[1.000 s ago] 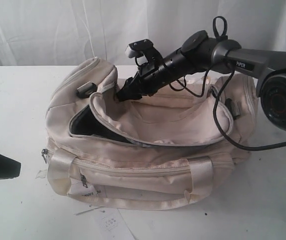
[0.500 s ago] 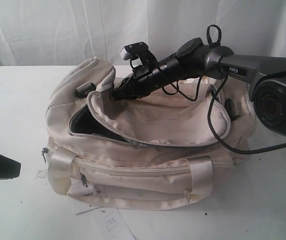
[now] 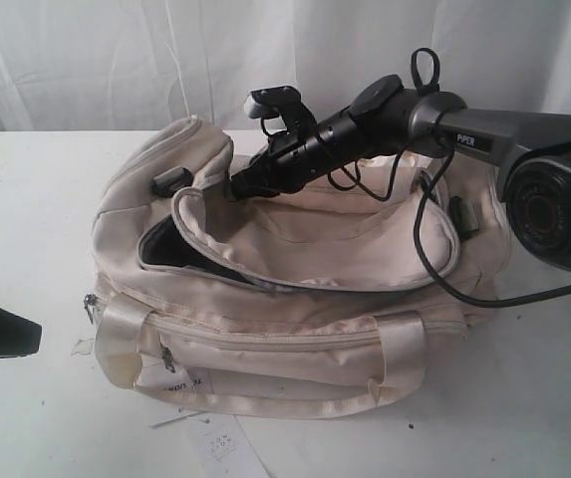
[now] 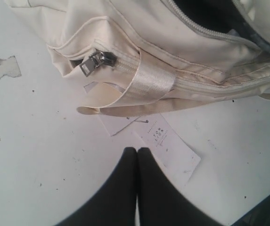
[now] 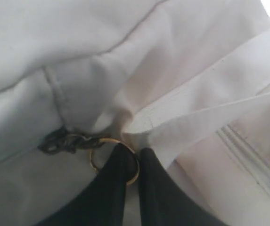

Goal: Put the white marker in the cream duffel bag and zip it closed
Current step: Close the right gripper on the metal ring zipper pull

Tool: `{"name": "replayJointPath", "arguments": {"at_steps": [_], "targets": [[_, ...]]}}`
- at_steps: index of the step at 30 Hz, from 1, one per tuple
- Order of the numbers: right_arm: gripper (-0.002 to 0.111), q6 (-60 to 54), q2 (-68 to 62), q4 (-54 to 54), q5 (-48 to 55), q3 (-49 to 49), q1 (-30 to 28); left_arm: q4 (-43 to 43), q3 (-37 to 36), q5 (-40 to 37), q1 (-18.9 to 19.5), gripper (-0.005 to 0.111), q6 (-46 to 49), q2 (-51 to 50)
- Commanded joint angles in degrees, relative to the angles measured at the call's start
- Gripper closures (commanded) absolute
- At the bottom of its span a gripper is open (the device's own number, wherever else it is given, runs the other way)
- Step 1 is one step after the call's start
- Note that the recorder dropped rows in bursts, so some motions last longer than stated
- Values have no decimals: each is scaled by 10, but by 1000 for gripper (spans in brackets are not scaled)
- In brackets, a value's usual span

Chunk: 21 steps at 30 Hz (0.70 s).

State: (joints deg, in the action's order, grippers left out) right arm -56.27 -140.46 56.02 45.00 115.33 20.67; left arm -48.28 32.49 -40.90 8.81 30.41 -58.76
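Observation:
The cream duffel bag (image 3: pixel 295 339) lies on the white table with its top flap (image 3: pixel 315 239) partly open, showing black lining (image 3: pixel 170 249). My right gripper (image 3: pixel 233 187) is at the flap's far left end. In the right wrist view it (image 5: pixel 134 153) is shut on the gold zipper pull ring (image 5: pixel 102 140), which hangs from a dark slider (image 5: pixel 59 141) on the bag (image 5: pixel 78 56). My left gripper (image 3: pixel 34 337) rests shut and empty at the left, short of the bag's front; the left wrist view shows it (image 4: pixel 137 150) over a paper tag. The white marker is out of view.
Paper tags (image 4: pixel 165 146) lie on the table (image 3: pixel 26 199) by the bag's front edge. A grey side-pocket zipper pull (image 4: pixel 94 62) sits at the bag's corner. A black cable (image 3: pixel 434 259) droops from the right arm over the bag. A white curtain (image 3: pixel 116 60) hangs behind.
My right gripper's jaws have closed onto the pull ring and the arm has shifted slightly left, drawing the flap's edge along. The left gripper has not moved.

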Motion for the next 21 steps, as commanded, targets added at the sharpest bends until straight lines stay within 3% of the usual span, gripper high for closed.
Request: {"name": "replayJointPath", "arguments": {"at_steps": [1,12,21], "targets": [[108,30,2,-23,41,1,1,0,3,-7,-3,107,0,0],[108,21,17,-24,104,1,-7,15,3,-7,-3,107,0,0],[84,21,17,-23,136,1,-7,24,3,-6,-3,107,0,0]]}}
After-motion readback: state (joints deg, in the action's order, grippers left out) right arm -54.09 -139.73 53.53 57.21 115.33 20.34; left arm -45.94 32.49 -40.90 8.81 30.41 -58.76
